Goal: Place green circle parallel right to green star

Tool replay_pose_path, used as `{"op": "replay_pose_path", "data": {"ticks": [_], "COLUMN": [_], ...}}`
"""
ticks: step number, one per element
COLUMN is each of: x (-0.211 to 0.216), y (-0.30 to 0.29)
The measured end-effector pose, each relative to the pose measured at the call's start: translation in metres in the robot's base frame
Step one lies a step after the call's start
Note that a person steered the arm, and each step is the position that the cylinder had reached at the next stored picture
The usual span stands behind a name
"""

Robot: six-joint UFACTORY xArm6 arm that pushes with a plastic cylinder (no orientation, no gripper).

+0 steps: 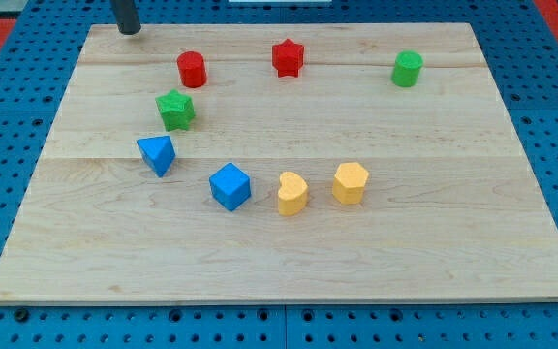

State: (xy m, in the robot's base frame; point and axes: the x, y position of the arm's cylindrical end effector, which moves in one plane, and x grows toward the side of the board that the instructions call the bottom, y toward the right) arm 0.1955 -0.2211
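Note:
The green circle (407,69) stands near the view's top right of the wooden board (434,242). The green star (175,110) sits at the left of the board, lower in the view than the circle and far to its left. My tip (129,30) rests at the view's top left corner of the board, above and left of the green star and far from the green circle.
A red cylinder (192,69) sits just above the green star. A red star (288,57) is at top centre. A blue triangle (157,154), a blue cube (231,186), a yellow heart (293,193) and a yellow hexagon (351,182) lie in an arc across the middle.

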Motion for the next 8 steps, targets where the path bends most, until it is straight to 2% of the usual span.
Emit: {"op": "replay_pose_path", "data": {"ticks": [1,2,4,5,6,7,8], "x": [0.002,0.007,-0.001,0.017,0.019,0.032,0.061], "y": [0.004,0.042,0.166,0.230,0.324,0.385,0.421]}}
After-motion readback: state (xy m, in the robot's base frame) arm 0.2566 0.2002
